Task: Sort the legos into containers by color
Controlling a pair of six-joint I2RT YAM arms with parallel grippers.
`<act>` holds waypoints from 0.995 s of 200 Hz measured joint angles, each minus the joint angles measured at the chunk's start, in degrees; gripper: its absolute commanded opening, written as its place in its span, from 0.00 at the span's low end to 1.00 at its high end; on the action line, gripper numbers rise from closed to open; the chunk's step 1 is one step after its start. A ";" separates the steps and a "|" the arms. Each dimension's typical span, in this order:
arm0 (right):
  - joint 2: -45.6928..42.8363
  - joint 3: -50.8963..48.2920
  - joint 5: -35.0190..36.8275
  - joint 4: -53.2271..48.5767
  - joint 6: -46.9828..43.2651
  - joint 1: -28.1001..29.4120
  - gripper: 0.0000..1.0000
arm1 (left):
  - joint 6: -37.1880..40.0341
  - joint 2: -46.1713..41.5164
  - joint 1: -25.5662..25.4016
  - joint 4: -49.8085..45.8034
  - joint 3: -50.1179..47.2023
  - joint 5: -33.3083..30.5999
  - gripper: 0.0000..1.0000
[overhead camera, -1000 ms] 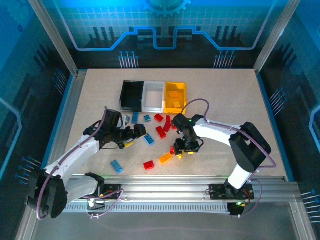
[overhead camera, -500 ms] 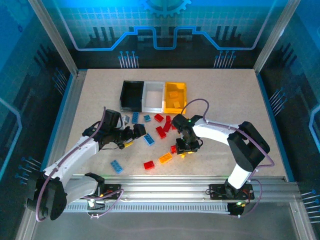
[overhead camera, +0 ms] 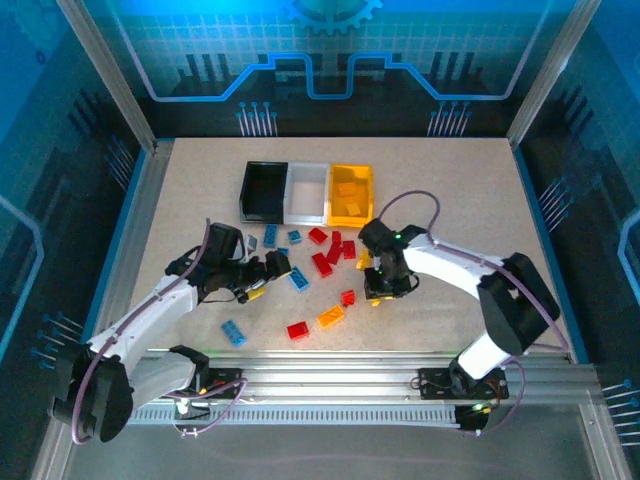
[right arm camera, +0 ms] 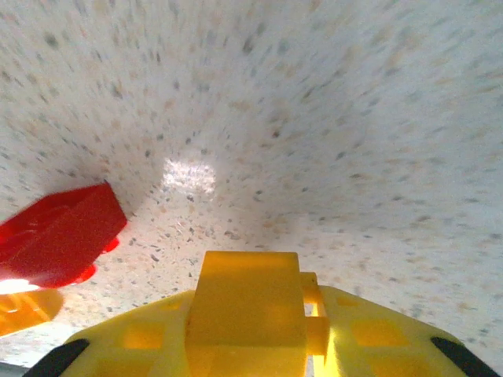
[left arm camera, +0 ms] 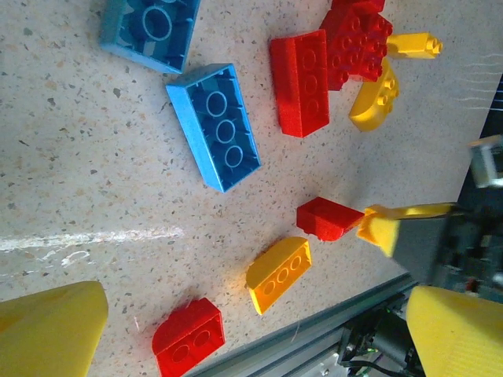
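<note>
Blue, red and yellow legos lie scattered mid-table, among them a blue one (overhead camera: pixel 298 279), a red one (overhead camera: pixel 298 329) and an orange-yellow one (overhead camera: pixel 331 316). The containers stand in a row at the back: black (overhead camera: pixel 264 190), white (overhead camera: pixel 307 192), yellow (overhead camera: pixel 351 193) with yellow pieces inside. My right gripper (overhead camera: pixel 383 288) is shut on a yellow lego (right arm camera: pixel 250 302), just above the table, with a red lego (right arm camera: pixel 59 236) to its left. My left gripper (overhead camera: pixel 272 268) is open over the pile, nothing between its yellow fingertips (left arm camera: pixel 51 330); an orange-yellow lego (left arm camera: pixel 279 273) and a red one (left arm camera: pixel 189 338) lie ahead of them.
A lone blue lego (overhead camera: pixel 233 333) lies near the front left. The metal rail (overhead camera: pixel 330 365) runs along the table's near edge. Bare tabletop (overhead camera: pixel 470 200) stretches to the right of the bins and behind the right arm.
The right gripper has shut on the yellow lego and shifted a little right and back from the red and orange pieces. The left arm has stayed where it was, still open.
</note>
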 measured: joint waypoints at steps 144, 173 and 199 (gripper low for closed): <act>22.56 41.62 -11.26 -0.85 -3.50 -14.27 0.40 | 0.48 0.76 -4.90 -1.99 1.84 -0.04 0.99; 29.40 49.03 -11.28 -2.36 -4.50 -14.27 0.49 | 2.27 1.79 -5.11 -4.76 3.56 -0.11 0.99; 32.15 53.68 -10.80 -4.35 -5.46 -14.32 0.57 | 4.68 3.43 -6.12 -7.02 5.53 -0.70 0.99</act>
